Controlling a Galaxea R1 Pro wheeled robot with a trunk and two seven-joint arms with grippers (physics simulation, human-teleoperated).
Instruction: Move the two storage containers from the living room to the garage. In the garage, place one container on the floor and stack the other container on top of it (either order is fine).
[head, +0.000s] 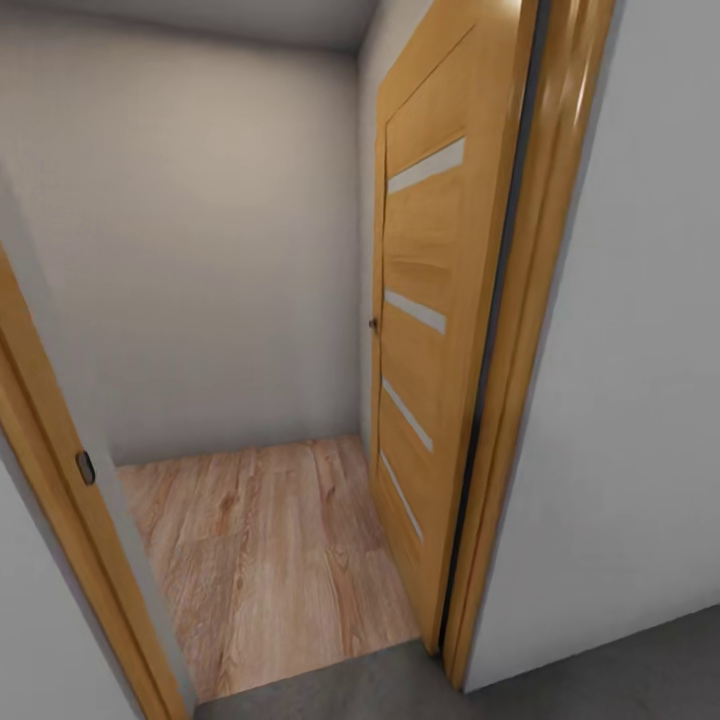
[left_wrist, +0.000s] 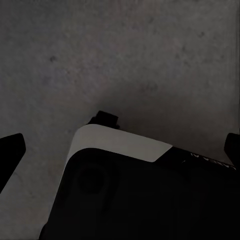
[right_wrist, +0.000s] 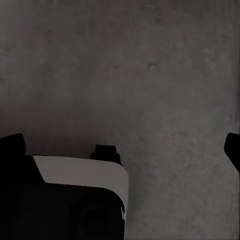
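You're at an open wooden door (head: 425, 330); both grippers, left gripper (left_wrist: 120, 150) and right gripper (right_wrist: 120, 147), spread, empty over concrete floor (right_wrist: 150, 65). No containers fetched yet, I judge.

Dark grey, rough, speckled concrete floor (head: 600, 670) runs up to the open wooden door (head: 425, 330), where it meets light wood planks at the threshold. Both wrist views show this concrete (left_wrist: 150, 60) close below, mottled and dim (right_wrist: 150, 75).
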